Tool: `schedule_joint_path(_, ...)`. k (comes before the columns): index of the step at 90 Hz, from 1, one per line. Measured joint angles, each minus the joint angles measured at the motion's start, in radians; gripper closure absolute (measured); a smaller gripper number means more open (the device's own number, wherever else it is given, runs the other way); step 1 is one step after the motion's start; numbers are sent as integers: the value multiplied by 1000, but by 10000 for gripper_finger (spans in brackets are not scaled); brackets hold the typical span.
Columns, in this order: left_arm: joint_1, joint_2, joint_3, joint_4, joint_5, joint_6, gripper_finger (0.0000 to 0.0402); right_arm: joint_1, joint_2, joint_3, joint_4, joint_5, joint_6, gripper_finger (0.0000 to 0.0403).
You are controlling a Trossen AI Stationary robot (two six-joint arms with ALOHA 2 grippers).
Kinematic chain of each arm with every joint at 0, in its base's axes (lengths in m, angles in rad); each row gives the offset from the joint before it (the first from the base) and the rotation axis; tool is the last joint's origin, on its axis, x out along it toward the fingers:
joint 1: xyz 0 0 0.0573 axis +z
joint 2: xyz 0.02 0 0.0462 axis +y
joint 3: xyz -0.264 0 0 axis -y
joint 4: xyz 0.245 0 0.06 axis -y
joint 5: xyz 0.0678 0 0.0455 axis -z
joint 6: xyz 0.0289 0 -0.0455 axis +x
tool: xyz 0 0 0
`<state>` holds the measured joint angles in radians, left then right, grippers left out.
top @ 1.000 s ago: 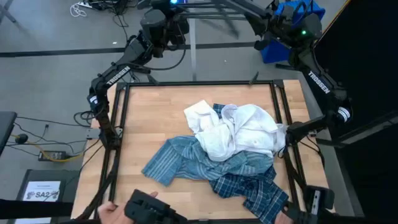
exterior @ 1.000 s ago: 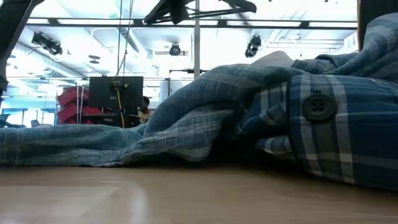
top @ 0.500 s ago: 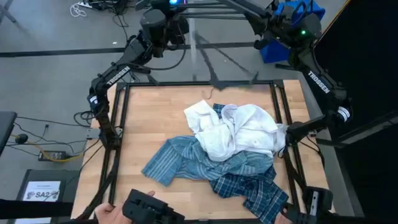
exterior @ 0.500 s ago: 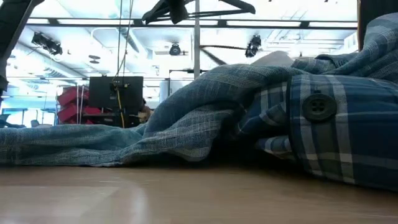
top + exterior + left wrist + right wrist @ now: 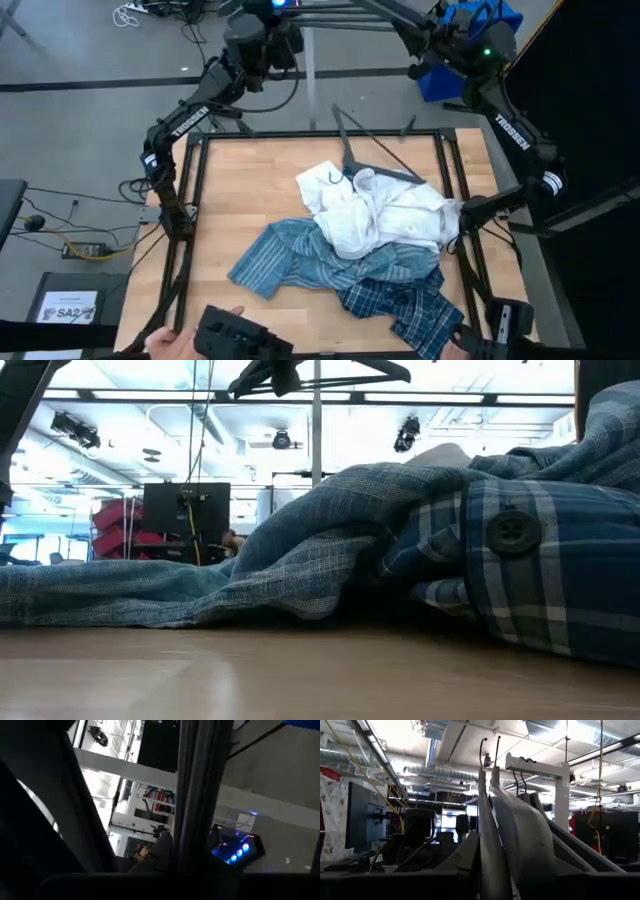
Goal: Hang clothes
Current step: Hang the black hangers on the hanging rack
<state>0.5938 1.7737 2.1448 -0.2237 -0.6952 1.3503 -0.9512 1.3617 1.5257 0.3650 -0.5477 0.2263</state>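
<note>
From above I see the three shirts in one heap on the table (image 5: pixel 240 180): the white shirt (image 5: pixel 385 215) on top, the striped shirt (image 5: pixel 290 255) under it, the plaid shirt (image 5: pixel 400 300) near the front edge. A dark hanger (image 5: pixel 365 155) lies tilted on the white shirt by the far edge. The low view shows none of that, only the striped shirt and a plaid button (image 5: pixel 512 531) up close. My arms are both up behind the table. My right wrist view shows hangers (image 5: pixel 505 820) on a rack. I cannot tell if my claws are open. The table's left side is bare wood.
</note>
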Motion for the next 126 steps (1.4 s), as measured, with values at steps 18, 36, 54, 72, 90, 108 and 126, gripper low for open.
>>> schedule_joint_path(18,1,0,36,-45,-19,12,401,-10,54,1,44,9,71,346)
schedule_joint_path(36,12,0,58,-114,-44,11,401,-15,109,2,124,-9,154,346)
schedule_joint_path(54,14,0,58,-144,-33,7,401,-47,109,0,94,-12,223,346)
schedule_joint_path(72,13,0,58,-134,-22,28,401,-102,110,0,76,-48,303,346)
schedule_joint_path(90,12,0,58,-148,-26,28,401,-109,110,1,46,-66,307,346)
schedule_joint_path(108,14,0,59,-231,-15,-31,401,-109,108,2,-61,-97,237,346)
schedule_joint_path(126,14,0,62,-270,11,-88,397,-110,108,1,-50,-112,219,331)
